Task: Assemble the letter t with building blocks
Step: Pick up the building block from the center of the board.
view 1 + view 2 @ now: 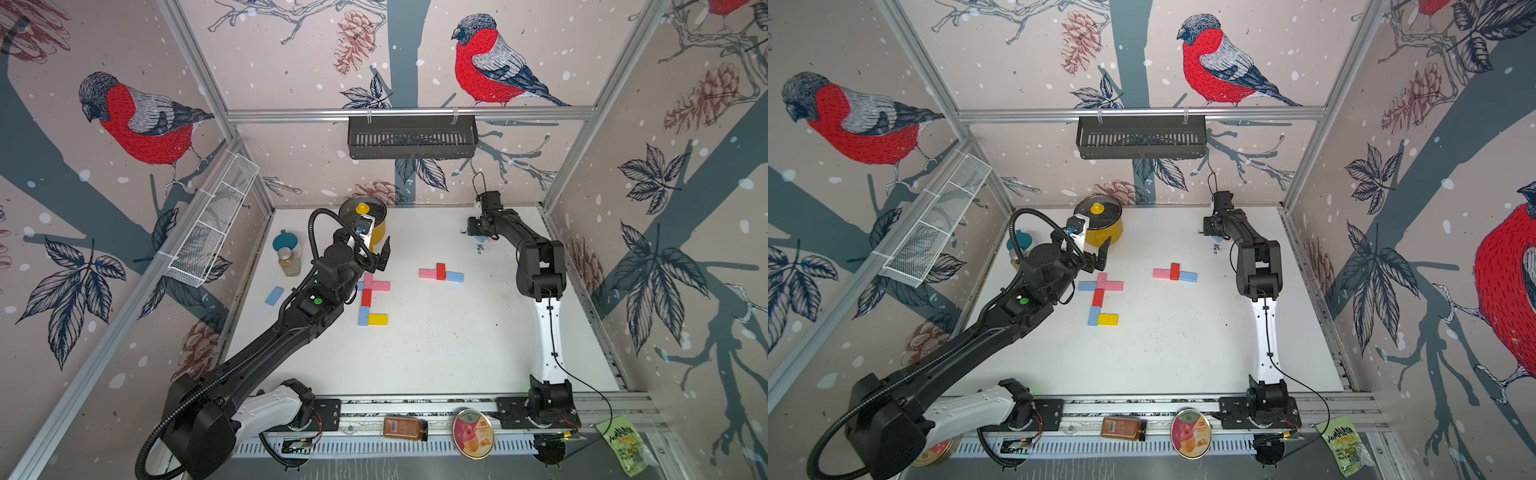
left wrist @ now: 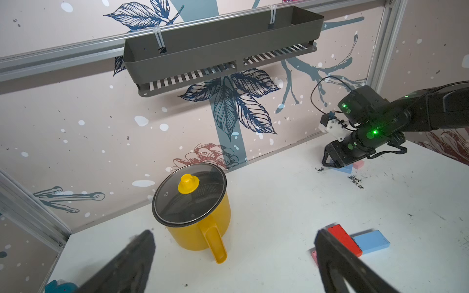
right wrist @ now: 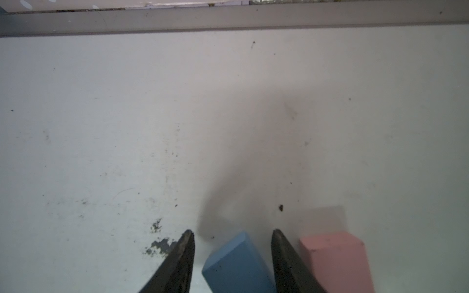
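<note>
At the far right corner of the desk (image 1: 415, 357): my right arm (image 1: 540, 266) is rising from its base at the near edge, bending at the elbow and reaching toward the back wall, with the wrist pointing down.
State of the right gripper (image 3: 233, 232): it is standing partly open and straddling a light blue brick (image 3: 236, 263) that is lying flat on the desk. One finger is showing a clear gap to the brick. The other is sitting just beside it, between it and a pink brick (image 3: 337, 258), so I am seeing nothing clamped.
Pose of the left arm (image 1: 266, 345): it is stretching from the near left corner diagonally toward the middle, hovering above the desk beside the yellow pot (image 2: 198, 228).
State of the left gripper (image 1: 1102, 253): its jaws are standing wide apart, holding nothing and touching nothing.
Count of bricks: I am counting twelve, namely five light blue, four pink, two red and one yellow.
Where they are lying: a group of six (image 1: 1099, 297) is forming a lowercase t just beside the left gripper. A row of three (image 1: 1174, 272) is sitting mid-desk. The two at the right gripper are lying side by side. A loose light blue brick (image 1: 274, 296) is lying near the left edge.
</note>
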